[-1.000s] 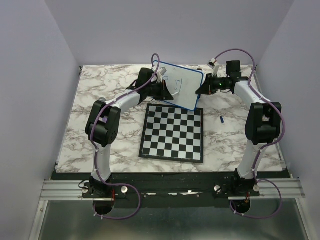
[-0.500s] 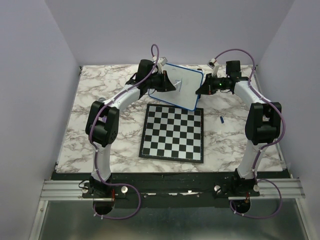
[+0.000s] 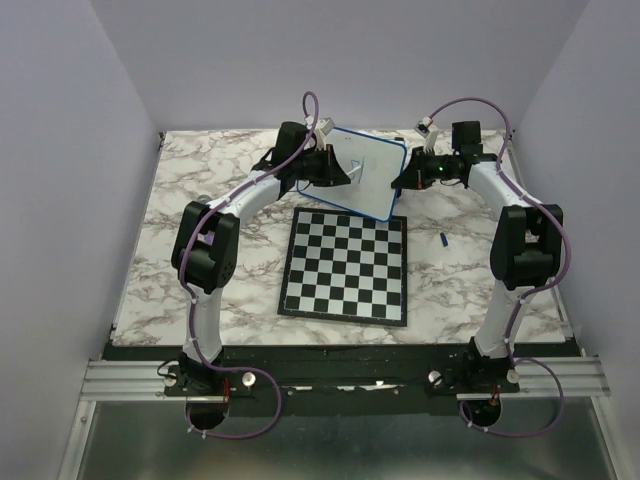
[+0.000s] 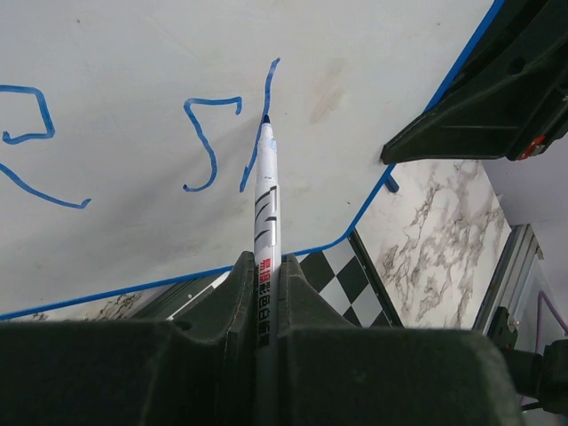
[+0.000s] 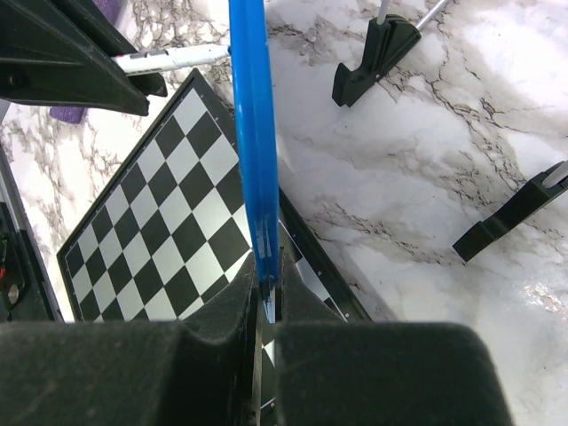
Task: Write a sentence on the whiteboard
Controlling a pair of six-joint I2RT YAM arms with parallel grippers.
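Top view: whiteboard (image 3: 380, 185) tilted at upper centre, just above the chessboard (image 3: 345, 265).
Left wrist view: left gripper (image 4: 266, 275) clamped on a marker (image 4: 265, 204); tip touching the whiteboard by the blue sentence (image 4: 209, 146) strokes.
Right wrist view: right gripper (image 5: 266, 302) pinching the whiteboard's blue rim, centre frame.

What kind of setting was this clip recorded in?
Probably a robotics test cell: plain lilac walls enclose a marble-patterned tabletop; a white-and-black left robot arm and right robot arm are bolted to a silver rail.
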